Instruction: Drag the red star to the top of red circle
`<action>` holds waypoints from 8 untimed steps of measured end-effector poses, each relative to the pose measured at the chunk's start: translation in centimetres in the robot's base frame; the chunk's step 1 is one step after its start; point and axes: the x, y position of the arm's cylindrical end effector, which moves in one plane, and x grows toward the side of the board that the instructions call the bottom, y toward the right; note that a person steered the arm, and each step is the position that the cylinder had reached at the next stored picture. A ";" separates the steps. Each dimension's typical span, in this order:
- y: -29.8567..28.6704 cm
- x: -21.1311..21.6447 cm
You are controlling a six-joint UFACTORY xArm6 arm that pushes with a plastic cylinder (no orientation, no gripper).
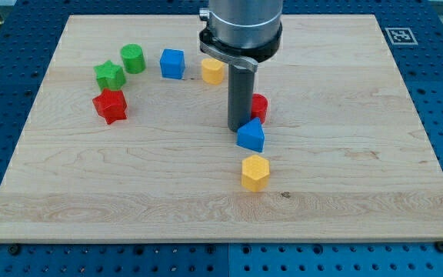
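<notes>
The red star (111, 105) lies at the view's left on the wooden board, just below the green star (110, 75). The red circle (259, 106) sits near the middle, partly hidden behind my dark rod. My tip (239, 128) rests on the board just left of the red circle and touches the top left of the blue triangle-like block (251, 135). The tip is far to the right of the red star.
A green cylinder (133, 58), a blue cube (172, 64) and a yellow block (213, 71) form an arc at the view's top left. A yellow hexagon (255, 171) lies below the blue block. The board (360, 154) sits on a blue perforated table.
</notes>
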 end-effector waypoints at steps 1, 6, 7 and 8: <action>0.4 0.7; -25.5 -4.9; -23.6 -4.7; -22.7 -3.8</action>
